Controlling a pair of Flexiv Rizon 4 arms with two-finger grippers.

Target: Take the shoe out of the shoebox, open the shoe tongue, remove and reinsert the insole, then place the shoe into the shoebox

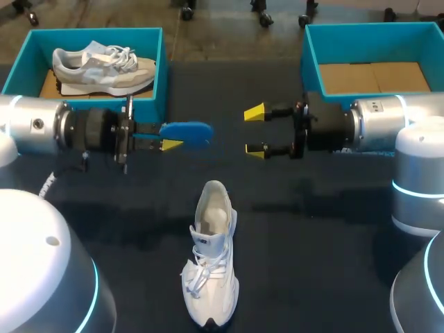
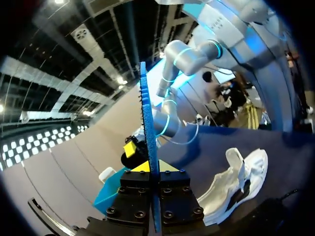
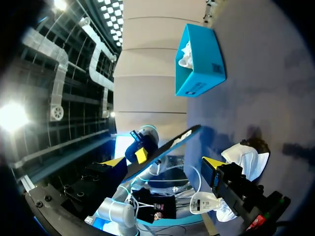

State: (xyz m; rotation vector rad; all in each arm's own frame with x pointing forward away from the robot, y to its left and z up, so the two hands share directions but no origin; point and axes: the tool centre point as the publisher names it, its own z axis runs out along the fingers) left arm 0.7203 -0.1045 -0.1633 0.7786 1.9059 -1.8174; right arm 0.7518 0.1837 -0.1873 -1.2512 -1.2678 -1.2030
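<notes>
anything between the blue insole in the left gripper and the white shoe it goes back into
Nothing visible stands between the blue insole, clamped in the left gripper, and the white shoe on the table. The right gripper is open, off to one side.

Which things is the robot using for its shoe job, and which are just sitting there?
For the job: white shoe, blue insole, probably the empty shoebox.
Just sitting: grey shoe, and the other shoebox it lies in.

furniture: table (image 1: 326, 250) | surface: dark navy, matte | light: soft shadows cast on it
</notes>
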